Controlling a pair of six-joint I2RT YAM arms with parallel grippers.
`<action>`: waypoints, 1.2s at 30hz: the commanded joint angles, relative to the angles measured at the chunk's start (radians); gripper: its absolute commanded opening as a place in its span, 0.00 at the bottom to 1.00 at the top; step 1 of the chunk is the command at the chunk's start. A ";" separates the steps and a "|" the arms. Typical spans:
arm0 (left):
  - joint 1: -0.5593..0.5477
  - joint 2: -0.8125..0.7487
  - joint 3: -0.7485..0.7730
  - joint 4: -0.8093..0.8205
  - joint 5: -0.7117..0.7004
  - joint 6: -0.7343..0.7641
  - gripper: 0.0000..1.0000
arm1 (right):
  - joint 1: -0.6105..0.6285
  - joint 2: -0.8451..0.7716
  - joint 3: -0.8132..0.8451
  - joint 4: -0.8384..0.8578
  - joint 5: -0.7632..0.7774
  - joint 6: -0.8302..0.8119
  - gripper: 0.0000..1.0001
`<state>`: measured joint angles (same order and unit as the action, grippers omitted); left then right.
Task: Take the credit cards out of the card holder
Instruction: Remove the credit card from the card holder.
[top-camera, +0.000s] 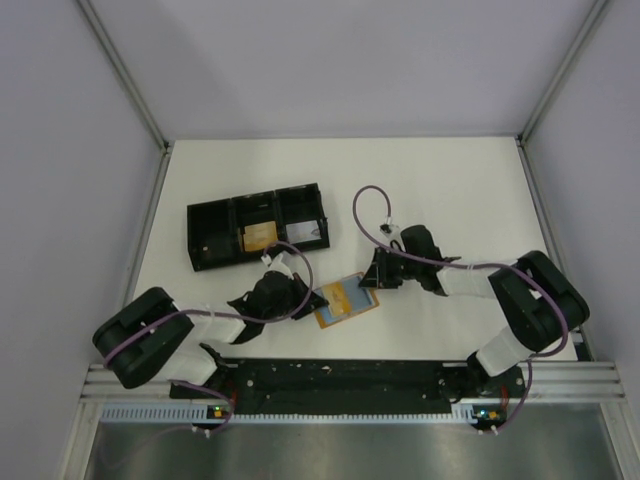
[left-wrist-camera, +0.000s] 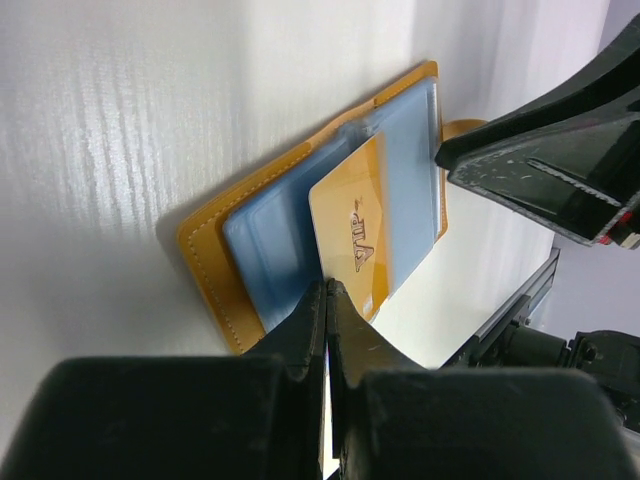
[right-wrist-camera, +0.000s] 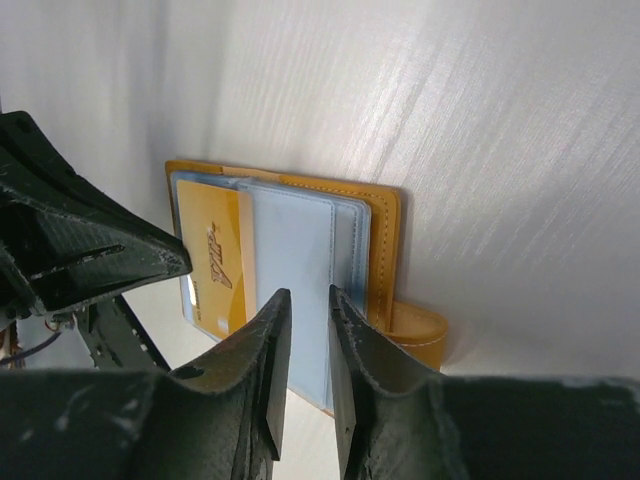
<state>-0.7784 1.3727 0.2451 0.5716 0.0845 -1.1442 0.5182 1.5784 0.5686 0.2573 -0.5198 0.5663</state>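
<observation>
The orange-tan card holder (top-camera: 350, 300) lies open on the white table between my two grippers, with pale blue sleeves (left-wrist-camera: 270, 240) inside. A gold credit card (left-wrist-camera: 352, 232) sticks partway out of a sleeve. My left gripper (left-wrist-camera: 327, 287) is shut, with its tips pinched on the gold card's near edge. My right gripper (right-wrist-camera: 305, 298) is slightly open and empty. Its tips sit over the blue sleeve (right-wrist-camera: 295, 250) beside the holder's tab (right-wrist-camera: 420, 335). In the top view the left gripper (top-camera: 308, 297) and right gripper (top-camera: 376, 276) flank the holder.
A black three-compartment tray (top-camera: 250, 197) stands behind the left arm, with a gold card (top-camera: 258, 236) in the middle compartment and a pale card (top-camera: 308, 232) in the right one. The table's front rail (top-camera: 340, 375) runs close in front of the holder.
</observation>
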 joint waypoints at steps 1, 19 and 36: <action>0.013 -0.043 -0.041 0.005 -0.011 0.026 0.00 | -0.017 -0.099 -0.015 -0.009 0.018 -0.062 0.25; 0.016 -0.076 -0.067 0.019 -0.011 0.031 0.00 | 0.029 0.071 0.022 0.089 -0.106 0.024 0.31; 0.047 -0.195 -0.130 0.137 0.060 0.125 0.00 | -0.043 -0.067 -0.039 0.134 -0.161 -0.023 0.39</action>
<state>-0.7395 1.2301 0.1246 0.5995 0.1009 -1.0992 0.4805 1.5909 0.5350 0.3504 -0.6296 0.5991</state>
